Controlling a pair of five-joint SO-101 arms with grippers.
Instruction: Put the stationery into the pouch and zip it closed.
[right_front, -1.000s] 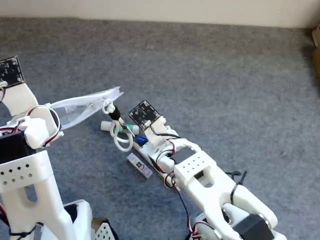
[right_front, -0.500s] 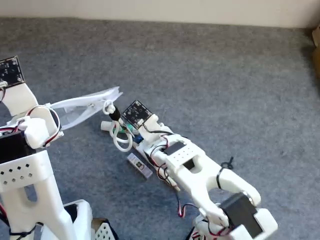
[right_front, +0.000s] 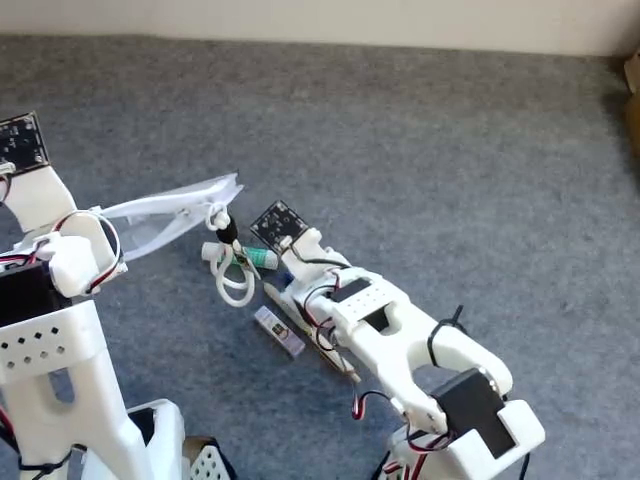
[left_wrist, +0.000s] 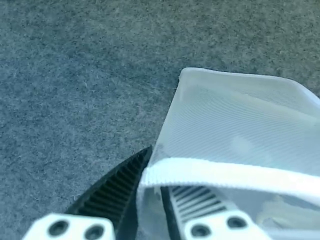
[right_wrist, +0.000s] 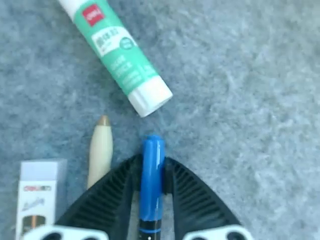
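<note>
Pinching the blue pen (right_wrist: 152, 150), the right gripper (right_wrist: 151, 162) sits just beside the glue stick (right_wrist: 117, 57). The left gripper (left_wrist: 154, 172) is clamped on the pouch (left_wrist: 240, 130) rim, left of the glue stick.

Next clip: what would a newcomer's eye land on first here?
The right claw is shut on a glossy blue plastic pen at the grey carpet, near a green-and-white glue stick. The left claw grips the white-taped edge of a translucent mesh pouch.
</note>
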